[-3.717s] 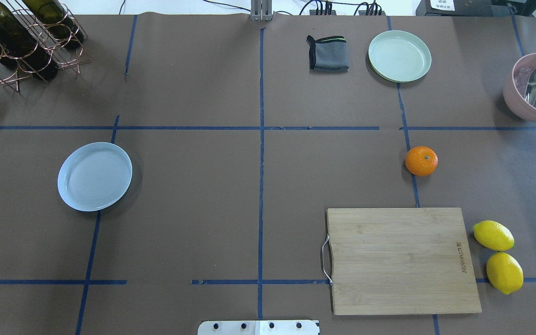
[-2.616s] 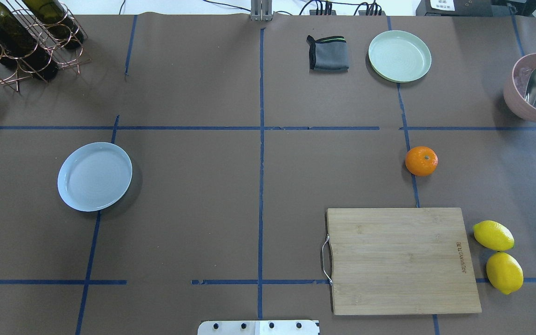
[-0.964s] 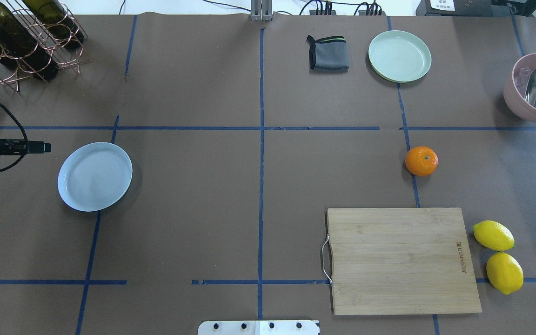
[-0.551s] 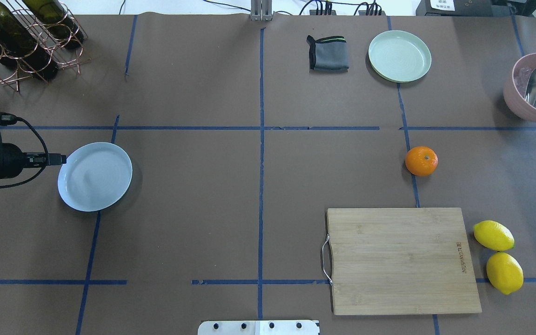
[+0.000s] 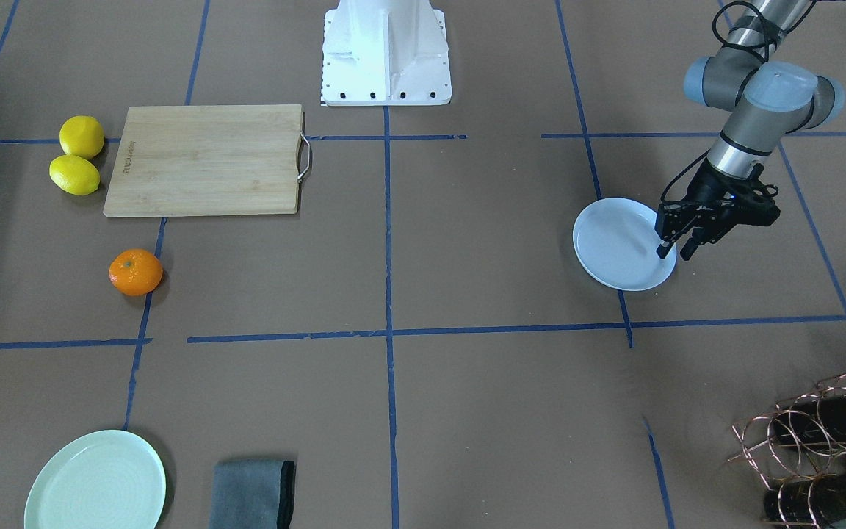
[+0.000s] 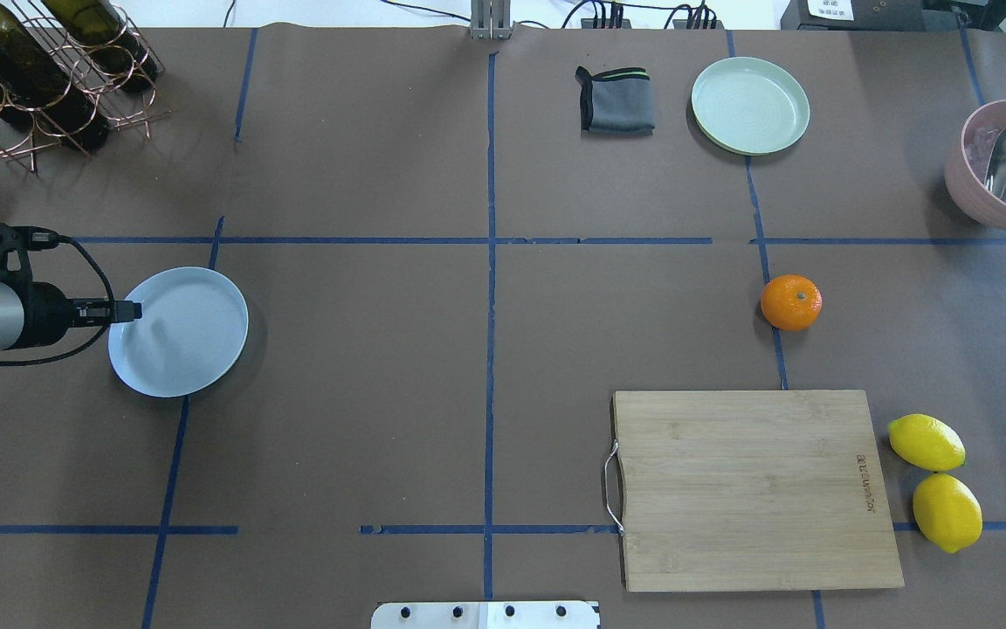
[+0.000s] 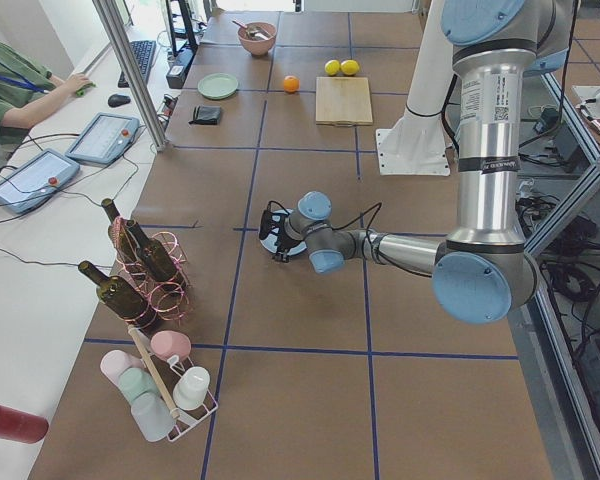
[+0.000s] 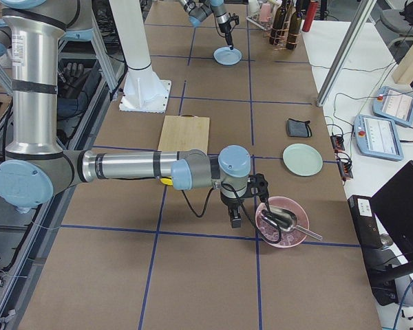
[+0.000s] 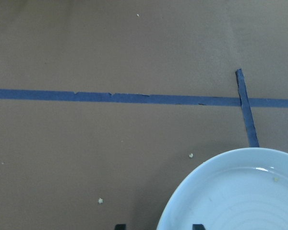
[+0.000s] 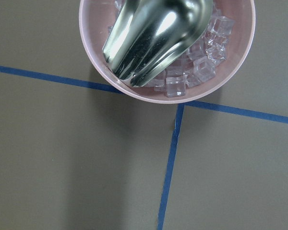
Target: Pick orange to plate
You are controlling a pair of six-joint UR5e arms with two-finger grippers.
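Note:
The orange (image 6: 790,302) (image 5: 135,272) rests alone on the brown paper on the table's right half, just beyond the cutting board. The pale bluish-white plate (image 6: 193,349) (image 5: 614,257) lies on the left half with nothing on it. My left gripper (image 6: 129,310) (image 5: 675,253) hangs open over the plate's outer rim; in the left wrist view its gripper (image 9: 158,225) has one tip above the plate (image 9: 240,191) and one above the paper. My right gripper (image 8: 235,221) hovers by the pink bowl; it is open.
A wooden cutting board (image 6: 752,489) lies near the robot on the right, with two lemons (image 6: 926,441) beside it. At the back are a mint-green plate (image 6: 750,105), a grey cloth (image 6: 615,100), a pink bowl (image 6: 966,188) with ice and scoop, and a bottle rack (image 6: 31,70).
My left arm has come in from the left edge and moved right until its fingers reach the plate's rim. The orange and plate have not moved.

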